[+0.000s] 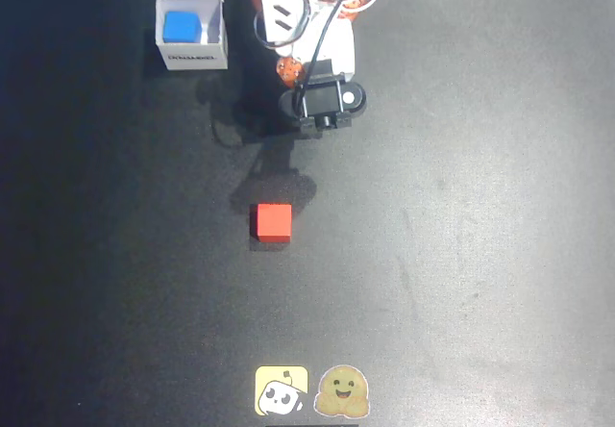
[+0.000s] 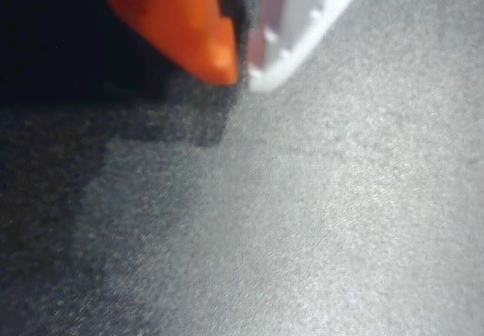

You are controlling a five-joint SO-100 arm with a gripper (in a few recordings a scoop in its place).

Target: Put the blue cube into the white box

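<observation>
Bright blue cube (image 1: 181, 27); white box (image 1: 213, 40) with dark print, too small to read; red cube (image 1: 272, 222); black table (image 1: 461, 206); gripper (image 2: 242, 75) with 1 orange and 1 white finger.

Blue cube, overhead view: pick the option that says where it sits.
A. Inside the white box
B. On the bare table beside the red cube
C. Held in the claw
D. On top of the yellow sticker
A. In the overhead view the blue cube lies within the walls of the white box, apart from the red cube lower on the table.
</observation>
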